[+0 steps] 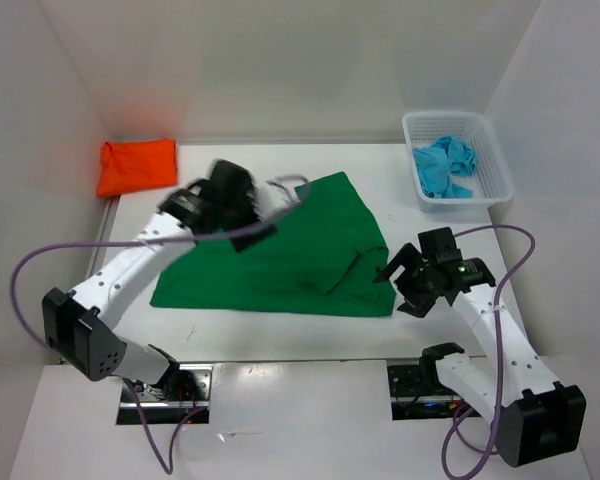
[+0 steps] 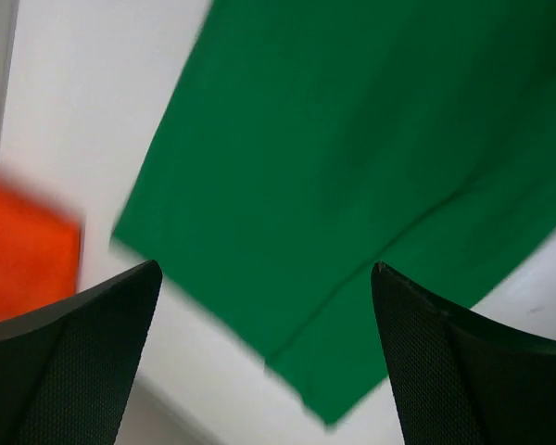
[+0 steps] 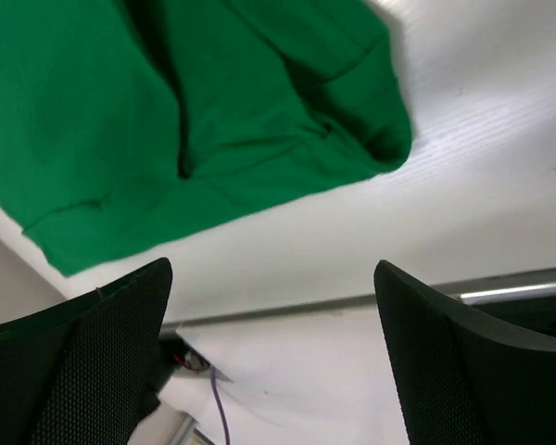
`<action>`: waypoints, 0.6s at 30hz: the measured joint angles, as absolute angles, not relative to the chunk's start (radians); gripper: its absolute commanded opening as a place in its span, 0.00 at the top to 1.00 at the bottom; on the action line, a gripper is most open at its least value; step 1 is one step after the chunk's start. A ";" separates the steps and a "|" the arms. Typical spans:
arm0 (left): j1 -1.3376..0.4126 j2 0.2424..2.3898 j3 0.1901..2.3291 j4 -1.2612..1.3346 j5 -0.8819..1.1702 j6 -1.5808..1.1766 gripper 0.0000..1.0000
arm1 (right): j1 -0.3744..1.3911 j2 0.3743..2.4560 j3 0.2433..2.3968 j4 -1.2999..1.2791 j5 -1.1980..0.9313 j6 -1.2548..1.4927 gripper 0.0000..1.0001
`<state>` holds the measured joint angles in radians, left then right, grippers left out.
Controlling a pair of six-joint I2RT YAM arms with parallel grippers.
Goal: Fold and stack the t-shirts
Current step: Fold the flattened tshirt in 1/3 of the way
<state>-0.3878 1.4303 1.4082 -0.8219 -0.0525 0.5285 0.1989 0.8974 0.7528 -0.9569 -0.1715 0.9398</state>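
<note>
The green shirt (image 1: 280, 255) lies flat in the middle of the table (image 1: 280, 335); I judge it light, limp and quick to crease, with nothing stiff to push against, so it is best pinched at a hem corner or along an edge, one corner per arm, and lifted evenly so it does not bunch; the smooth table may let it slide. The right gripper (image 3: 273, 273) hangs just off the shirt's near right corner, jaws wide apart and empty; the left gripper (image 2: 264, 278) hangs above the shirt's far left part, jaws likewise spread with nothing between them. The shirt is plain deep green, mostly smooth, with a doubled-over flap and creases near its right edge. Beyond its far left corner, only a small gap away, sits the orange shirt (image 1: 137, 166), a neat folded block; beyond its far right corner the blue shirt (image 1: 445, 168) lies crumpled in a white basket (image 1: 495, 185).
</note>
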 measured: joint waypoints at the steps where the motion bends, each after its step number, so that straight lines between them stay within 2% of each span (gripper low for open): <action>1: -0.491 1.426 1.385 -0.769 -0.030 0.545 0.00 | 0.200 0.898 0.737 -0.945 -0.163 0.955 0.00; 3: -0.672 1.446 1.333 -0.699 0.023 0.570 0.00 | 0.200 0.908 0.705 -0.908 -0.144 0.982 0.00; 6: -0.801 1.563 1.297 -0.649 0.110 0.579 0.00 | 0.200 0.954 0.675 -0.849 -0.128 1.010 0.00; 11: -0.857 1.761 1.296 -0.521 0.158 0.568 0.00 | 0.200 1.010 0.635 -0.776 -0.104 1.033 0.00; 18: -0.932 1.845 1.298 -0.397 0.193 0.566 0.05 | 0.200 1.054 0.614 -0.722 -0.083 1.055 0.00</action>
